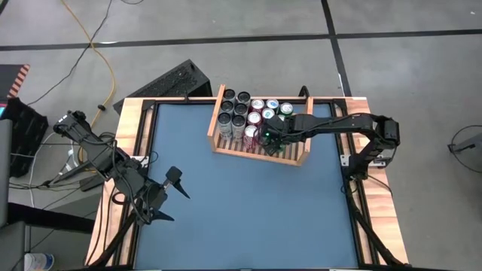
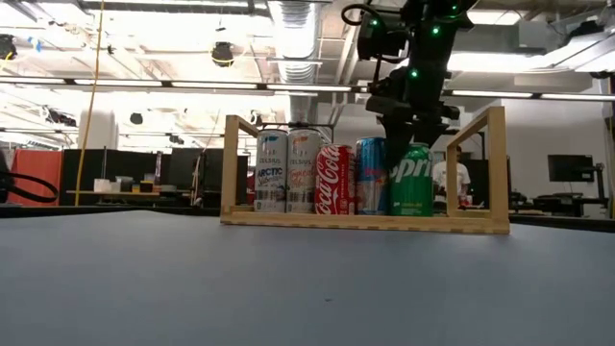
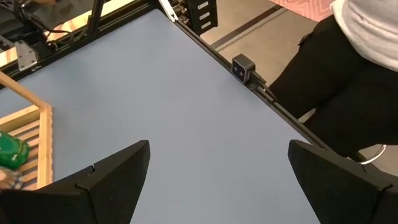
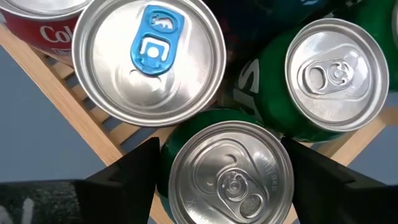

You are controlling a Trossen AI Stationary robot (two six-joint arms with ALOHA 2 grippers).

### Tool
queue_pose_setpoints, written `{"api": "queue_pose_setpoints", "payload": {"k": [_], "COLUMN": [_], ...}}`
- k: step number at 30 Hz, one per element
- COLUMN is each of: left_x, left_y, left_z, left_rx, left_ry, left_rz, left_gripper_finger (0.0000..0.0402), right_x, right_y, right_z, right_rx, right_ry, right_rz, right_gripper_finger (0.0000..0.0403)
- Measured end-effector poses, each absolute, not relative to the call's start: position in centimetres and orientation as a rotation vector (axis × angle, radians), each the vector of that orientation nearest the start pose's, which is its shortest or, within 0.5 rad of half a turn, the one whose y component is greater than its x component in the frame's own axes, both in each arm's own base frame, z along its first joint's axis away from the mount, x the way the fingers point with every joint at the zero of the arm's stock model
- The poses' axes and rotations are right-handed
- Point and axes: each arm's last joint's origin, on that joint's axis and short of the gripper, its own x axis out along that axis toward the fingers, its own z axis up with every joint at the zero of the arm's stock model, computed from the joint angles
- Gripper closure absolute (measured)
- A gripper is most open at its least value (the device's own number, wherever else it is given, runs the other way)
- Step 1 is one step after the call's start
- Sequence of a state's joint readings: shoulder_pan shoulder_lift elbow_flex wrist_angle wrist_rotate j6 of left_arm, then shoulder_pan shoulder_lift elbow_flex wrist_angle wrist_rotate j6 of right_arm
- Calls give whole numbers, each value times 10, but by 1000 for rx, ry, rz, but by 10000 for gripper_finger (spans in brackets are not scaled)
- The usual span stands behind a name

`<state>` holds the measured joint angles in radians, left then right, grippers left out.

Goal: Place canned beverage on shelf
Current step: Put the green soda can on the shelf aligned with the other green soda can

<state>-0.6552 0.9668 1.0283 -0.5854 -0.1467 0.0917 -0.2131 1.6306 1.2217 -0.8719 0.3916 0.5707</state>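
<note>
The shelf (image 1: 260, 154) is a light wooden tray at the table's far middle, with several cans standing in it. My right gripper (image 1: 273, 141) reaches in from the right, above the front right corner, and is part open around a green can (image 4: 230, 174). In the low view that can (image 2: 411, 183) stands beside a blue can and a red cola can (image 2: 334, 180). My left gripper (image 1: 169, 199) hangs open over the table's left near part, with nothing between its fingers. My right gripper has the green can's top between its two fingers (image 4: 124, 174), not yet gripped. The fingers come from above, slanting down from the table's right side. The can stands upright, its bottom on the shelf's slatted base (image 2: 413, 217).
A second green can (image 4: 336, 74) and a blue-tabbed can (image 4: 149, 56) stand close against the one between my right gripper's fingers. The shelf's right side wall (image 2: 480, 163) rises just beside it. A person in dark trousers (image 3: 348, 81) stands beyond the table's edge. Bare blue tabletop (image 1: 248, 218) lies before the shelf.
</note>
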Motion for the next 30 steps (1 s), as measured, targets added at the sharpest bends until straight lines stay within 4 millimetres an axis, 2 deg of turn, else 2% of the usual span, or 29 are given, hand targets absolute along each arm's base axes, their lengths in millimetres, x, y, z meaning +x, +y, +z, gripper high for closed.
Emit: {"api": "queue_pose_setpoints", "payload": {"k": [17,26,30], "left_x": [157,157,157], "left_y": [-115,-115,-115], "left_z": [348,348,348], "left_rx": [285,283,283], "left_ry": [467,468,467], "left_rz": [-518,-524,-525], "left_gripper_finger": [31,31,31], "right_x": [299,299,300], "right_y": [-71,-69,-67], "right_z": [233,233,240], "right_rx": [356,359,352], "right_ry": [1140,1149,1150], "right_rz": [-883,-874,-868], "right_gripper_finger": [73,39,35]}}
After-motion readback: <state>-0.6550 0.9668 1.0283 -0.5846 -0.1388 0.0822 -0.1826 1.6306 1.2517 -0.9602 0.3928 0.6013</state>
